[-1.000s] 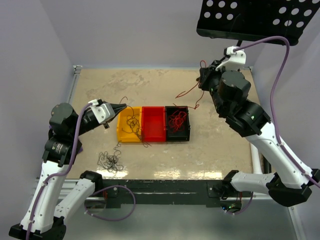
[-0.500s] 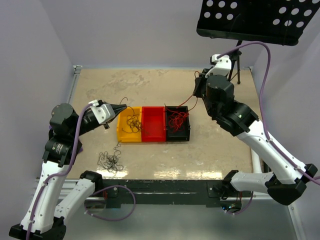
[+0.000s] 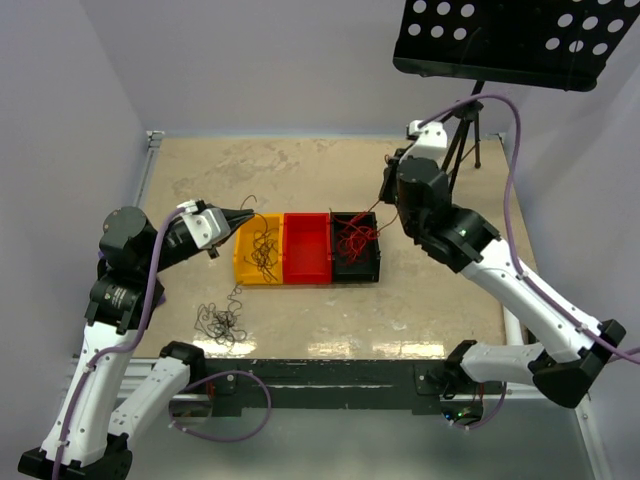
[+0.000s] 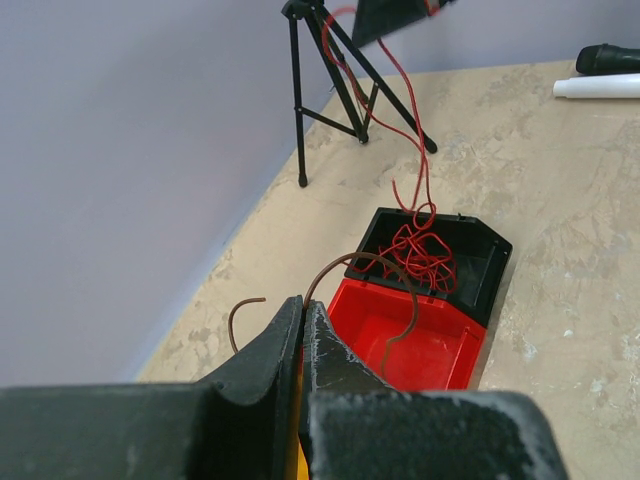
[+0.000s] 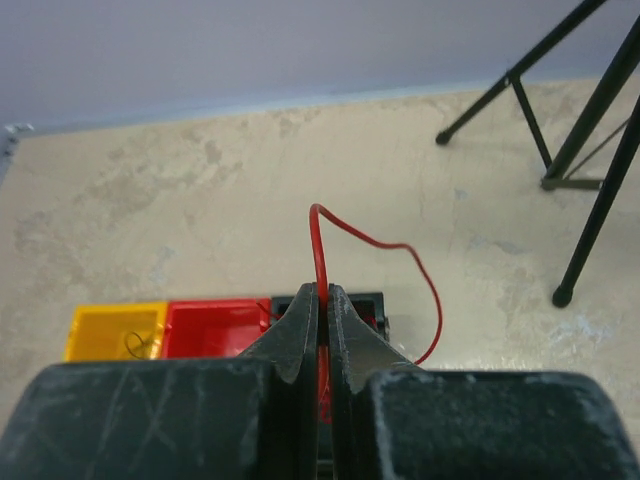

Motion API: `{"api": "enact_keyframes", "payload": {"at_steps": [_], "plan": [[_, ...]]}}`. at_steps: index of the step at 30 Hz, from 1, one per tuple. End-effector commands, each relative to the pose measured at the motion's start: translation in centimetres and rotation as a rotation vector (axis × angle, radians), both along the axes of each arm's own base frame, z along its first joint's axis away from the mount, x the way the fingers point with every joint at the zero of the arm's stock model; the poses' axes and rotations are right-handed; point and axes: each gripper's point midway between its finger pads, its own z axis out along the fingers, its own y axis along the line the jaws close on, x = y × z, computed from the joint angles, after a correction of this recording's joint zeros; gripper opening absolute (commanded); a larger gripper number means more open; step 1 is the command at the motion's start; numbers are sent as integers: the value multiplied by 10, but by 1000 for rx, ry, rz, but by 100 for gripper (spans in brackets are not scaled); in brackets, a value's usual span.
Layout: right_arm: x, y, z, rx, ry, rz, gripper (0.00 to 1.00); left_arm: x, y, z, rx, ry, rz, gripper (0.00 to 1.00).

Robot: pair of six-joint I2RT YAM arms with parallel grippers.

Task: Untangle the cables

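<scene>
A: Nearest us, by the front edge of the worktop (image 3: 400, 320), lies a loose clump of dark cables (image 3: 220, 322). It is free of both grippers and well apart from them.

B: Agreed. Next back is the left gripper (image 4: 305, 303), with its jaws pinched together on one thin brown cable (image 4: 368, 256). It hovers at the left end of the yellow bin (image 3: 238, 262).

A: In the left wrist view we see that cable arch up from the fingertips and curl down over the red bin (image 3: 307, 250). A short stub pokes out the other side.

B: The yellow bin holds a dark tangle (image 3: 262, 246). We cannot tell whether the held cable joins it.

A: The three bins sit side by side and touching: yellow, red, then the black bin (image 3: 357, 275). The black one carries a heap of red cables (image 3: 352, 240).

B: Farther back is the right gripper (image 5: 322, 295), raised beyond the black bin's far right corner. Its jaws are closed on a single red cable (image 5: 318, 240).

A: We note that cable looping up out of the fingertips. From the left wrist view, a strand hangs down and meets the red heap in the black bin.

B: Farthest out, a tripod (image 3: 462, 135) stands at the worktop's far right, under a perforated black plate (image 3: 510, 40).
</scene>
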Motion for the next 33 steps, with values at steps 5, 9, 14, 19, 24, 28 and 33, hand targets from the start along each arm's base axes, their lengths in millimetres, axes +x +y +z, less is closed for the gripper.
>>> {"api": "enact_keyframes", "payload": {"at_steps": [5,9,14,19,24,28,33], "plan": [[11,3,-73,-73,97,-50,0,-3,-2,5,-5,-16,-18,0],[16,8,-85,-88,107,-47,0,-3,-3,5,-6,-15,-21,0],[24,17,-106,-115,130,-36,0,-2,-3,4,-7,-14,-21,0],[32,25,-132,-166,163,-27,0,-2,-2,3,-2,-13,-16,0],[38,25,-171,-241,228,-52,0,-2,-2,1,1,-14,-15,0],[39,26,-196,-276,268,-56,0,-1,-2,1,3,-17,-13,0],[37,36,-227,-266,314,-14,0,-1,-2,1,4,-16,-14,0]]}}
